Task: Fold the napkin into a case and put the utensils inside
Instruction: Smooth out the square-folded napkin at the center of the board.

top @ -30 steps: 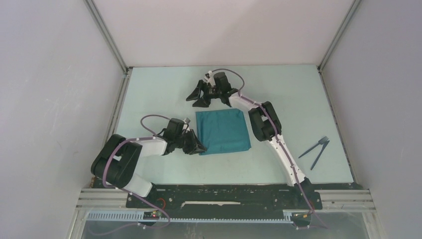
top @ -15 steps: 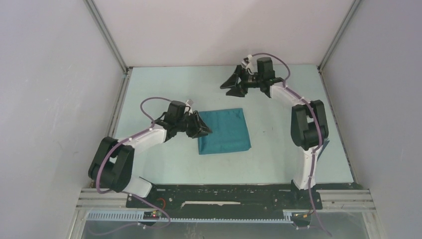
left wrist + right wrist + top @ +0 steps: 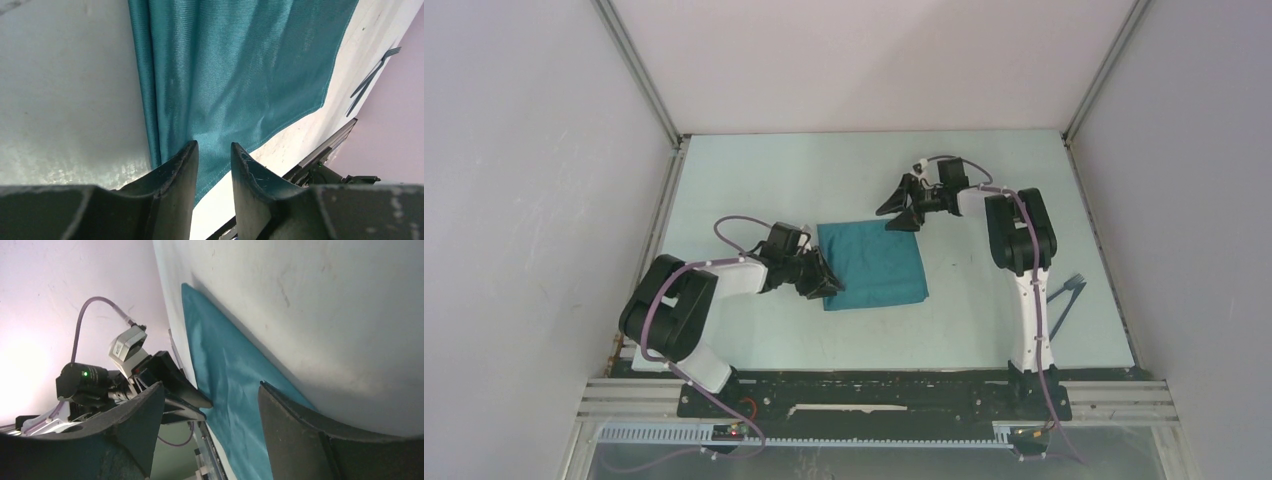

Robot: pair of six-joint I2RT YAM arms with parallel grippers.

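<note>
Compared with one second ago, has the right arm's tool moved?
Yes. The right tool went rightwards along the far edge of the matte teal woven napkin, from its left corner towards its right corner.

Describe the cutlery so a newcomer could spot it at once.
Start from the pale green table and go to its right side, beside the white right arm. There lie two thin dark grey-blue utensils, splayed in a narrow V. They are the only slim, rigid things; the matte teal woven napkin lies flat at the centre.
</note>
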